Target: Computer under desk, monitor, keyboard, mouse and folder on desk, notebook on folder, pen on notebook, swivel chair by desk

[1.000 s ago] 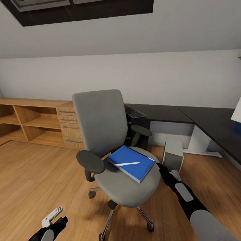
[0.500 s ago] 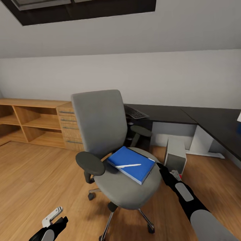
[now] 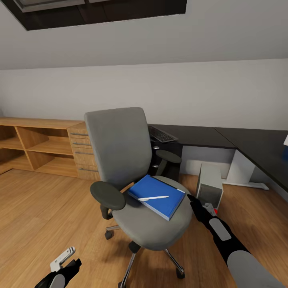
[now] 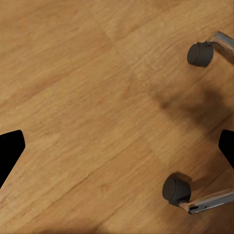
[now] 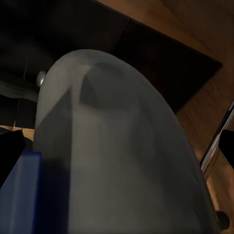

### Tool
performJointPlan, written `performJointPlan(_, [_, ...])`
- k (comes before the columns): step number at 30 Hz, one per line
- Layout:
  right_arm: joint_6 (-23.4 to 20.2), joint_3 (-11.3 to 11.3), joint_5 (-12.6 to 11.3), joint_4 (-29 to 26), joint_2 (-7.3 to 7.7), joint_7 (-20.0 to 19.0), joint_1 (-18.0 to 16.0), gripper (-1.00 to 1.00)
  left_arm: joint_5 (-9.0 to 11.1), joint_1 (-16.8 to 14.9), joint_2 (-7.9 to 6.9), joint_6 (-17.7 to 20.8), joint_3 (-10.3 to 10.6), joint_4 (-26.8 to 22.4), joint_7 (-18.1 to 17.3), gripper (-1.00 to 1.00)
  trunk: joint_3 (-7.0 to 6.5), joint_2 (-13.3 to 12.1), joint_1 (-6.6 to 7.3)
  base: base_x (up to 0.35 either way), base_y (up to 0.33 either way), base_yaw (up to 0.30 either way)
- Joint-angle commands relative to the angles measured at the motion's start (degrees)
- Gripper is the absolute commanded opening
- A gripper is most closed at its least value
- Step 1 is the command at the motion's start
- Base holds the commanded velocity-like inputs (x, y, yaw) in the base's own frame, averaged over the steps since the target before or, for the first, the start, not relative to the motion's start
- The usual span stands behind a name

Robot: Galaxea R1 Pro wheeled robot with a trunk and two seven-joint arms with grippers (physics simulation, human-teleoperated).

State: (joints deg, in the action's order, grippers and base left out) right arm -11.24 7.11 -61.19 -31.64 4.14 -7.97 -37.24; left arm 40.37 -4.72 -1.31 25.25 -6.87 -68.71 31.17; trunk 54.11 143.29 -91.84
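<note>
Nothing has shifted since half a second ago. The thin bright blue folder (image 3: 157, 196) lies on the grey upholstered swivel chair (image 3: 136, 188) seat's middle; both grippers' finger spread cannot be told.

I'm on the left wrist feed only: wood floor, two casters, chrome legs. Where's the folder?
Observer: Head view has the folder lying flat on the swivel chair seat, not on the desk.
Operator: Anything on it?
Observer: The pen lies across its top.
Operator: Right arm?
Observer: Right wrist view puts the right gripper close to the seat's edge. Its fingers are spread open, with a corner of the folder beside one of them.
</note>
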Motion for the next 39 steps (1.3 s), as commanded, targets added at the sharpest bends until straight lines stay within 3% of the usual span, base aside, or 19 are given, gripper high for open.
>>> performJointPlan(1, [-0.4,0.2,-0.3,0.0,-0.04,-0.2,0.0,1.00,0.5,0.0,-0.01,0.1,0.0,-0.1,0.4,1.00,0.06,0.0,0.01,0.000,0.000,0.000])
performJointPlan(27, [-2.3,-0.1,-0.1,-0.6,-0.26,-0.3,-0.1,1.00,0.4,0.0,-0.01,0.1,0.1,0.0,0.4,1.00,0.06,0.0,0.01,0.034,0.026,0.004])
performJointPlan(39, [-2.4,-0.2,0.2,-0.7,-0.27,-0.1,0.0,1.00,0.4,0.0,-0.01,0.1,0.1,0.0,0.4,1.00,0.06,0.0,0.01,0.000,0.000,0.203])
